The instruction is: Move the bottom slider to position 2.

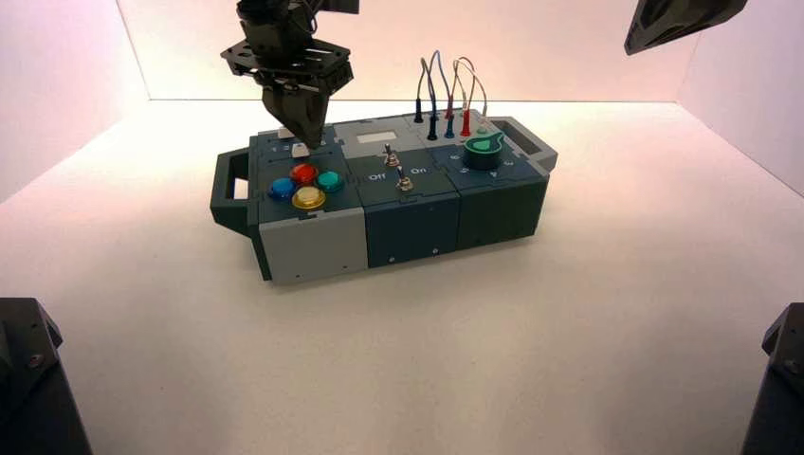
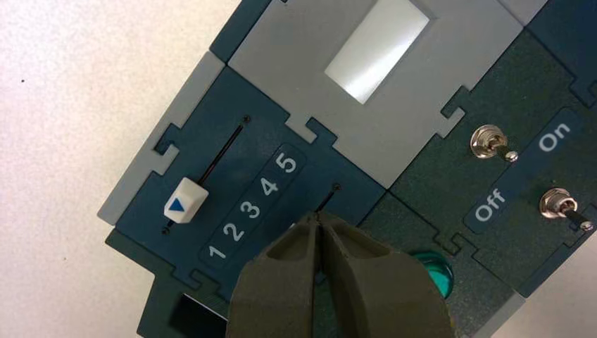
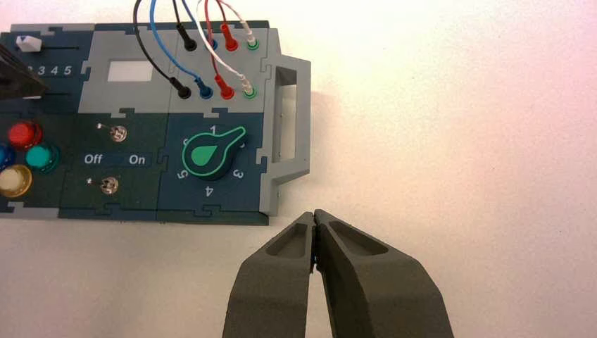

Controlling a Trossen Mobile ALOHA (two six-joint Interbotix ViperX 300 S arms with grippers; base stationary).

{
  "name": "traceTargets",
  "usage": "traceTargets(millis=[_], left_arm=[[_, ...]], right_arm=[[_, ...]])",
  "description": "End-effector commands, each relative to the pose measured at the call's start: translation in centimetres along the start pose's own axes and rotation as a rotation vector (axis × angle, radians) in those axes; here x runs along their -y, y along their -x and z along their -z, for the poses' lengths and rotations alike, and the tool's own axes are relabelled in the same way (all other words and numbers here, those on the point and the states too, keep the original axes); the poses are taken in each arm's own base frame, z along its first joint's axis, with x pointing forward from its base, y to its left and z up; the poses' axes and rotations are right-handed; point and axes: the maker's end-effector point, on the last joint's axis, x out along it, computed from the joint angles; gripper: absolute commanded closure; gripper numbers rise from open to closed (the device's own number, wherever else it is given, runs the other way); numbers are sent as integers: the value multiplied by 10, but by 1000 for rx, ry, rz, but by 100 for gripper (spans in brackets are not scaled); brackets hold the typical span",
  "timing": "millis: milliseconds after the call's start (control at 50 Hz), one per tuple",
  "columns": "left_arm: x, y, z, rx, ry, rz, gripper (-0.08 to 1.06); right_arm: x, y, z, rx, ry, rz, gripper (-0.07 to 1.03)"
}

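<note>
"Where's the bottom slider (image 1: 301,150)?"
"Upper left of the high view, beside the left gripper (image 1: 314,143), whose fingers are pressed together, holding nothing."
"How will it handle?"
"Probably light, hard and a bit slippery, with some drag in its slot. Best pushed low on its side, toward the 2 (image 2: 234,232)."
"What's hidden?"
"In the left wrist view the fingers cover most of the knob, so its setting can't be read. The right gripper (image 3: 315,215), also closed, waits upper right in the high view, partly cut off."
</note>
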Motion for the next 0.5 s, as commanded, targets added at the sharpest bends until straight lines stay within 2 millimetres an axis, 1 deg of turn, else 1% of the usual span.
traceTargets(millis=[20,220,500], left_arm=[[-3,9,-5,26,-3,-6,101],[-3,7,0,9,-1,-3,101],[-3,7,2,3,-2,-4,101]], right_arm=[[-1,6,-13,35,4,-1,98],[0,6,-13,37,6,0,98],[0,6,-13,37,5,1,98]])
